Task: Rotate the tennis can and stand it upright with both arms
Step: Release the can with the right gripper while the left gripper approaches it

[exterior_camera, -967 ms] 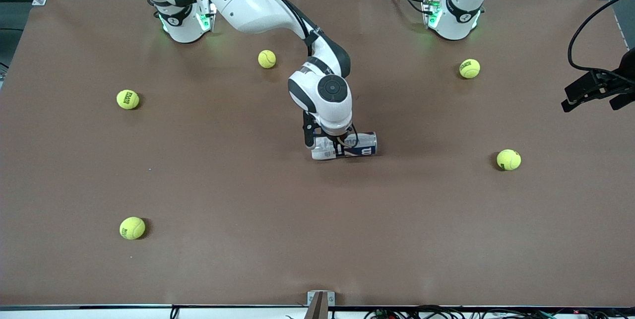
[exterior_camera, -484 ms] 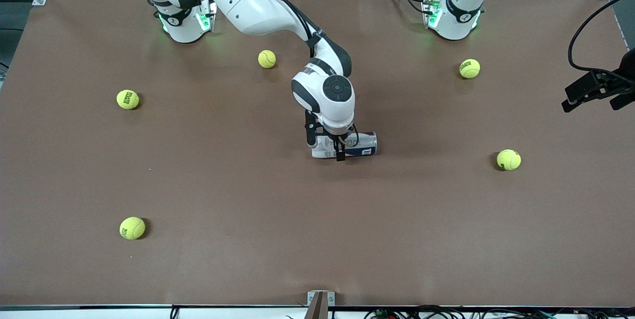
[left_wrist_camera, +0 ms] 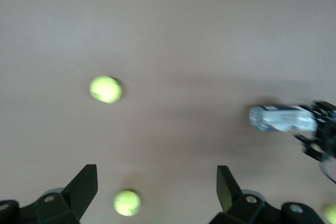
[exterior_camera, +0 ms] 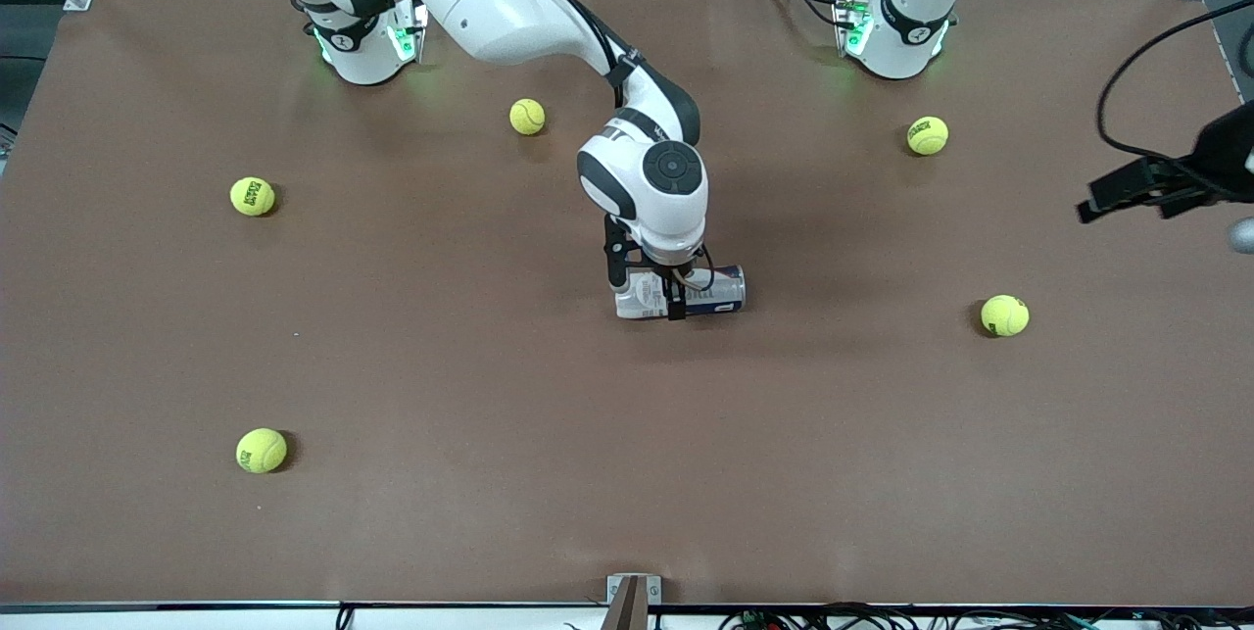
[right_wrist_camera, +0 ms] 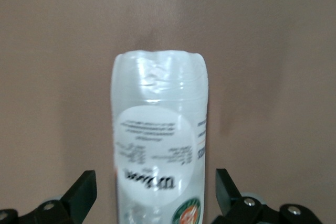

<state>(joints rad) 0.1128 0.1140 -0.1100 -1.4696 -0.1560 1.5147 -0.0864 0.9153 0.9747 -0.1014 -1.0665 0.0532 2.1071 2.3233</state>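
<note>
While the can (exterior_camera: 686,291) lies flat between the right gripper's (exterior_camera: 674,297) spread fingers, it looks light, slick and crushable; grip mid-body. Left gripper (exterior_camera: 1127,189) waits, spread, over the table edge.

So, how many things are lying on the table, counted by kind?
Tennis balls: 5
Tennis can: 1
Total: 6

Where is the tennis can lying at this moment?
In the front view the tennis can lies on its side near the middle of the table, between the open fingers of the right gripper.
</note>
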